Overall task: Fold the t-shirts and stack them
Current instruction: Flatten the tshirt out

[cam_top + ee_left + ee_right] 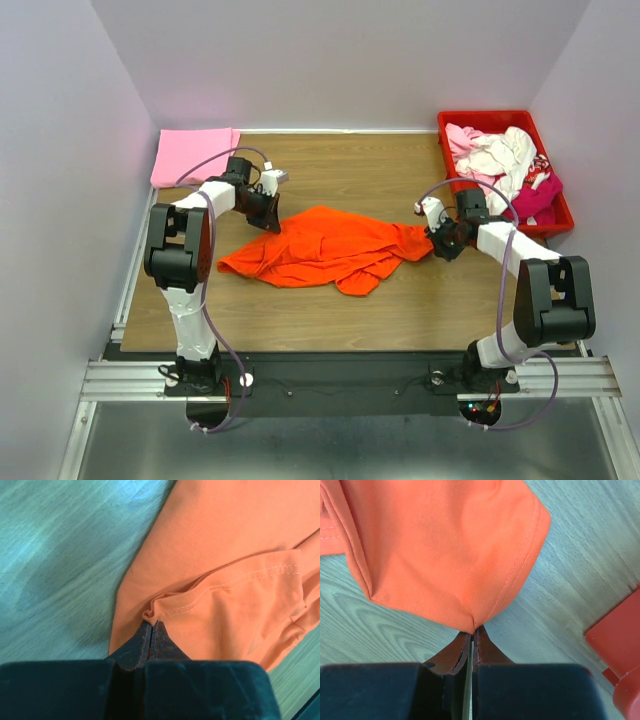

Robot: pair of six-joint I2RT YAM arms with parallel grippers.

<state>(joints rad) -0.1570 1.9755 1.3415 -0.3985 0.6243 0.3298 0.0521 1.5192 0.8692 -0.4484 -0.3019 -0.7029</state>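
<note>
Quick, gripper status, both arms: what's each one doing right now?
Left gripper: closed, fingers pinching a hemmed fold of the orange t-shirt.
Right gripper: closed, fingers pinching a corner of the same orange t-shirt.

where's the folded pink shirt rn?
In the top external view, the folded light pink cloth t-shirt lies at the far left corner of the wooden table, just beyond the left gripper, apart from the bright orange cloth t-shirt mid-table.
</note>
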